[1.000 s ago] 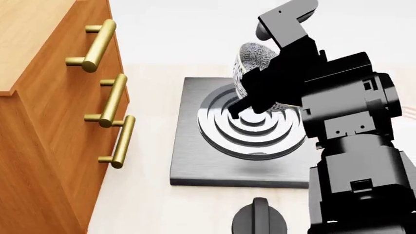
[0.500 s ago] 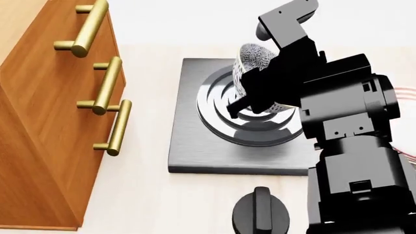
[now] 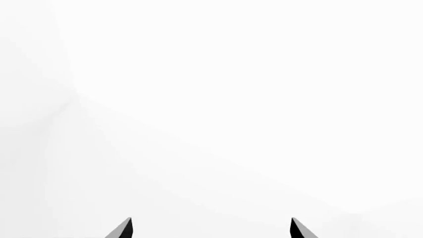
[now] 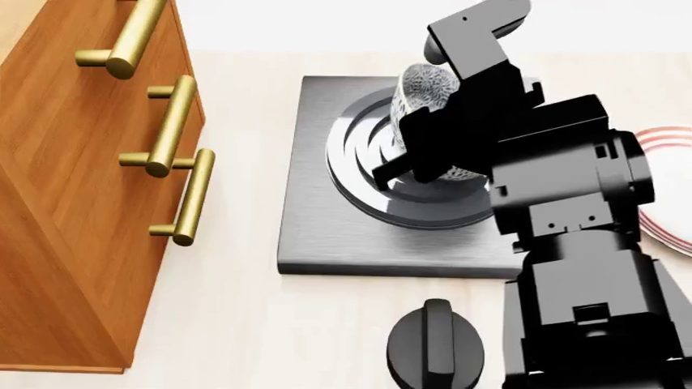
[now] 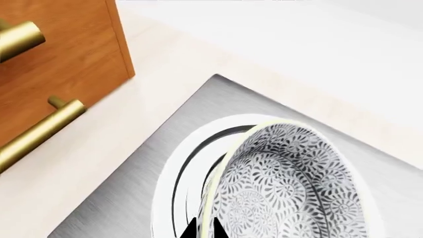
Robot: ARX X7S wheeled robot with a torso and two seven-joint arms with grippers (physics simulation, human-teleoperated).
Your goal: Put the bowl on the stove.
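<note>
Grey-blue speckled ceramic bowl (image 5: 290, 193): tipped up on its side, pinched at the thin pale rim, right over the ringed burner – looks like it's held just above it, not sitting flat yet.
Dark-grey square metal stove (image 4: 313, 235): on the pale counter, beside the wooden drawer cabinet (image 4: 76, 203) with brass handles. Way wider than the bowl, so plenty of room.
Right gripper (image 5: 200, 229): clamped on the bowl's rim, one finger on each side of the wall as far as the wrist view shows. In the head view the black arm hides most of the bowl.
Left gripper (image 3: 210, 229): fingertips spread wide with nothing between them, pointing at blank white.
Other stuff: black round knob (image 4: 435, 348) in front of the stove, red-ringed white plate (image 4: 668, 194) off to the right.
Progress: I'd say nearly done – carrying part is over. What's left is levelling the bowl, lowering it onto the burner and letting go.
</note>
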